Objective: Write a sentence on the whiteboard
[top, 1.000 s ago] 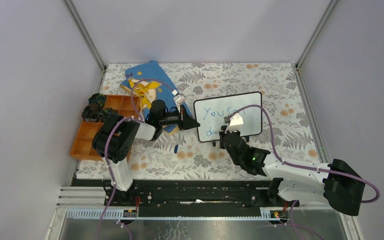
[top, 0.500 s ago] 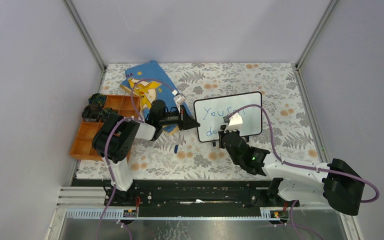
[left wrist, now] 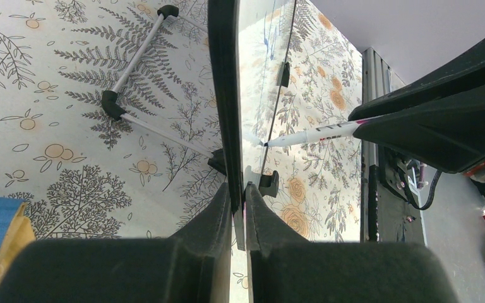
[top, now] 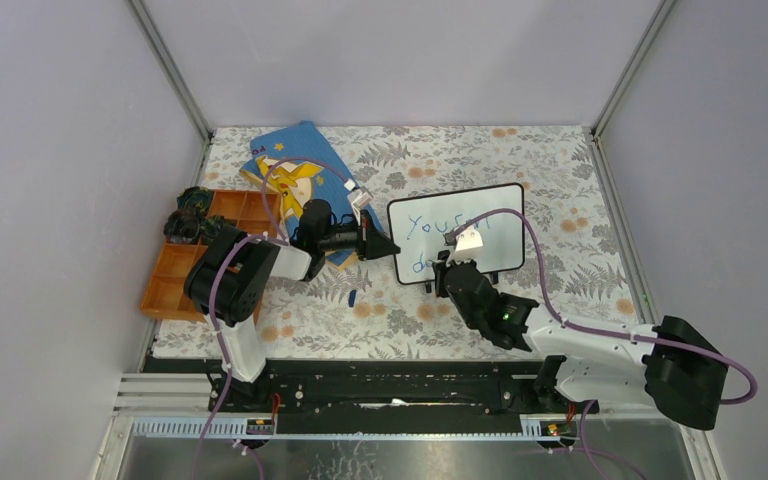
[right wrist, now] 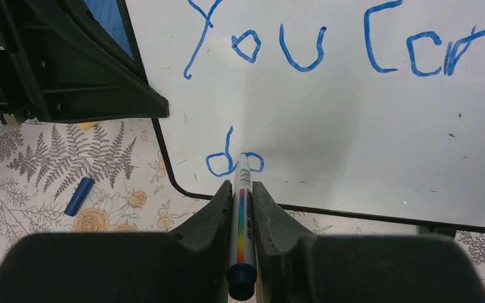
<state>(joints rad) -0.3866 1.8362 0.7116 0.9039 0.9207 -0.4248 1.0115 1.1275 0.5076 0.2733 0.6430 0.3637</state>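
Mid-table on the fern-print cloth [top: 560, 200]: whiteboard [top: 457, 233] propped up on its black feet, face toward the arms. Sentence [right wrist: 301, 65] is in blue marker. Line one reads "You can", though the last letters run together and are cut by the right wrist view's edge. Line two reads "do".

Right gripper [right wrist: 241, 189] is clamped on the marker [right wrist: 242, 214], jaws nearly together with the barrel between them. The marker tip touches the board right at the "o" of "do". The barrel has a rainbow stripe and a dark blue rear end. There is print on it in the left wrist view, too small to read.

Left gripper [left wrist: 237, 192] is pinched down on the board's left frame edge, one finger on the front face and one on the back, with only the frame's thickness between them.

Blue cap [right wrist: 79, 196] lies on the cloth near the board's lower left corner, not touching it. Blue cloth [top: 295, 160] with a yellow picture sits behind the left arm, partly covered by it; its lettering is unreadable. Orange tray [top: 175, 270] sits at the table's left edge, with dark bits in its far compartments.
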